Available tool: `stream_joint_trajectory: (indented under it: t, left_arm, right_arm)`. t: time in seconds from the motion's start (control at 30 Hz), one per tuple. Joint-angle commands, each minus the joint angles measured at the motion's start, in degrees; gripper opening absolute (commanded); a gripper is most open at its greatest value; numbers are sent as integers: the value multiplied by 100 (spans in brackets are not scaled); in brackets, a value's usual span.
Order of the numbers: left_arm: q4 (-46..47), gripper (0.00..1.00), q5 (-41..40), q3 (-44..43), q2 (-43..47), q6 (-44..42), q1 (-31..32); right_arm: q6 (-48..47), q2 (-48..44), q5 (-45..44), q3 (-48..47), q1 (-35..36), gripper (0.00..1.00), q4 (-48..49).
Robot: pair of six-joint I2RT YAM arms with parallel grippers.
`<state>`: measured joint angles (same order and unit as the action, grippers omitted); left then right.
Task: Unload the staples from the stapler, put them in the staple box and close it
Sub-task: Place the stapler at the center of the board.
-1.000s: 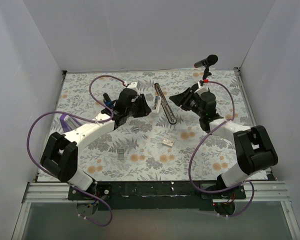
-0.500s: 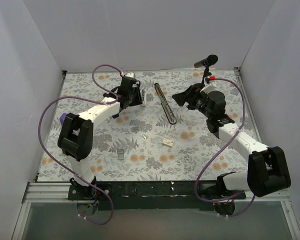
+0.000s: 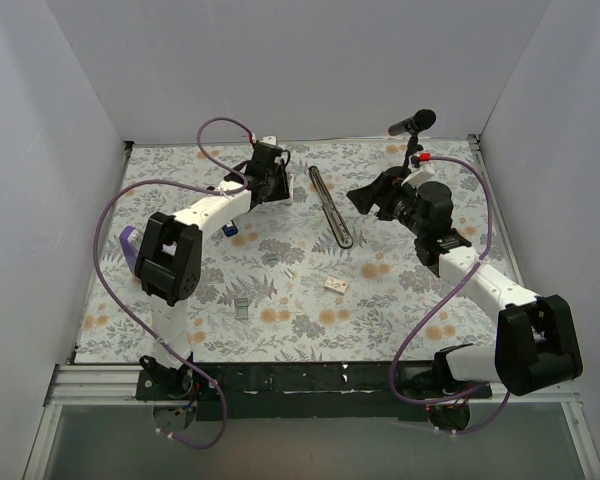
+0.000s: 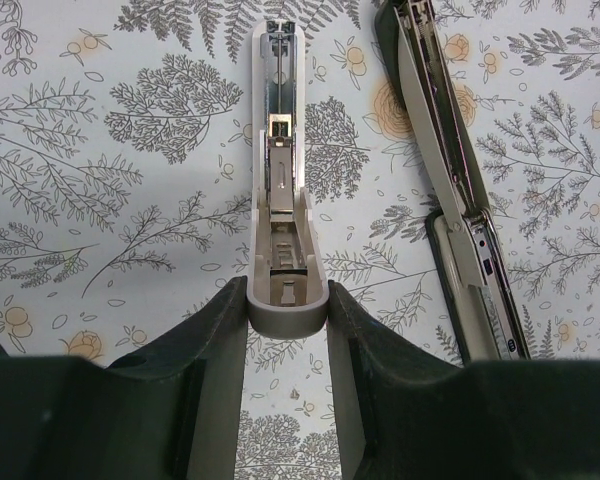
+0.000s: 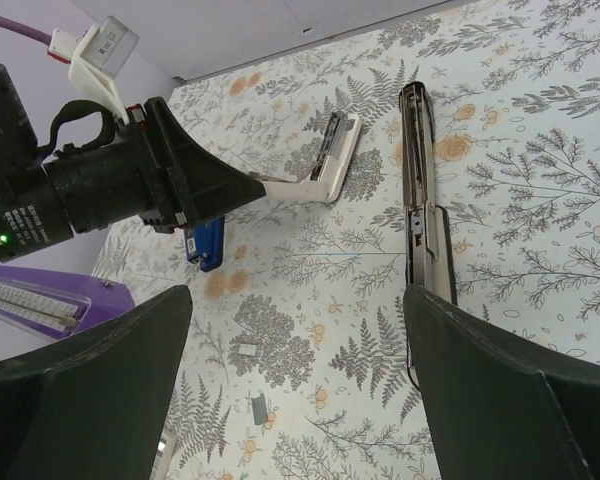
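Observation:
One stapler (image 3: 331,207) lies opened out at the back middle of the mat, a long dark strip with a silvery channel; it also shows in the left wrist view (image 4: 458,190) and the right wrist view (image 5: 421,200). My left gripper (image 3: 280,191) is shut on the rounded end of a separate pale grey stapler (image 4: 283,200) with a metal channel inside, just left of the dark one. Its fingers (image 4: 216,350) press both sides. My right gripper (image 3: 366,197) is open and empty to the right of the dark stapler, jaws wide (image 5: 297,295). Small grey staples (image 5: 248,349) lie loose on the mat (image 3: 290,271).
A small blue object (image 3: 230,231) lies left of centre, also in the right wrist view (image 5: 208,243). A purple block (image 3: 128,243) sits at the left edge. A small pale box-like bit (image 3: 335,284) and a dark bit (image 3: 241,308) lie nearer the front. White walls enclose the mat.
My left gripper has moved toward the back with the pale grey stapler in it. My right arm stretched out a little earlier, then stayed put.

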<state>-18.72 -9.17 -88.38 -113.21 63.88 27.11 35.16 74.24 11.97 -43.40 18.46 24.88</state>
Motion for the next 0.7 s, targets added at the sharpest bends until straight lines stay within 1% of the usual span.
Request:
stream_joint_trajectory:
  t: [0.0, 0.13, 0.23, 0.4, 0.43, 0.67]
  left_arm:
    - [-96, 6, -164, -452, -34, -156, -13]
    - [-123, 8, -173, -592, -140, -183, -13]
    - [-167, 13, -138, -680, -219, -218, -13]
    - [-229, 14, -147, -821, -333, -244, -13]
    - [-229, 16, -147, -821, -342, -253, -13]
    - [-272, 20, -147, -900, -421, -262, -13]
  right_arm:
    - [-114, -15, -1, -239, -53, 95, 96]
    - [-123, -67, -19, -275, -53, 95, 87]
    - [-149, -85, -37, -283, -62, 95, 69]
    - [-141, -137, -37, -283, -62, 95, 60]
    - [-149, -138, -45, -283, -70, 95, 60]
    - [-149, -164, -54, -292, -88, 95, 60]
